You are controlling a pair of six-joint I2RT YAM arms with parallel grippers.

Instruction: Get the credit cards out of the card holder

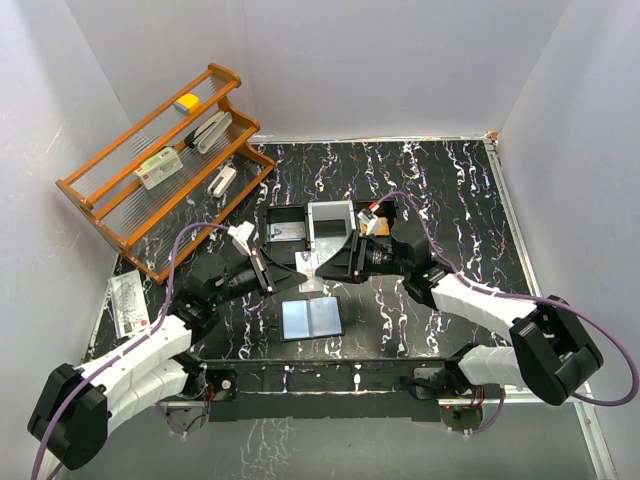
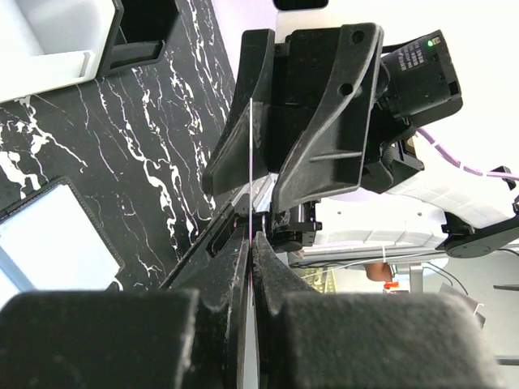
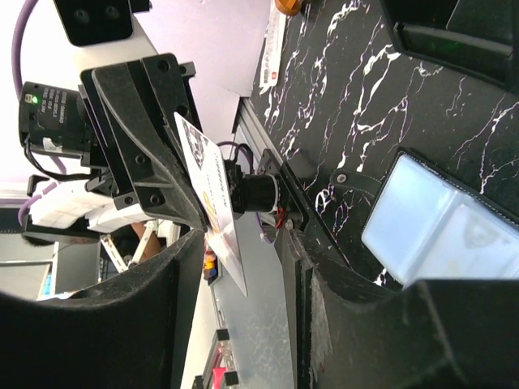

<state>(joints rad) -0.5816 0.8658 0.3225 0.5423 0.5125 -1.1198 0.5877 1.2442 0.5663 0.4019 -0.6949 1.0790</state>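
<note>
One big black table (image 1: 450, 200) with white streaks fills the middle. At the far left stands a wooden rack (image 1: 160, 165) with small boxes on its shelves. A black tray (image 1: 290, 212) sits at the far middle, and the two arms meet just over its near edge, hiding part of it. The left gripper (image 2: 253, 243) has its fingers pressed together, pinching a card (image 3: 212, 203) by one edge. The right gripper (image 3: 243, 259) faces it with fingers spread on both sides of that card, one finger close to it and the other apart. The card holder (image 1: 312, 318) lies open and flat, near of both grippers, touching neither. A paper sheet (image 1: 128, 305) lies at the near left.
</note>
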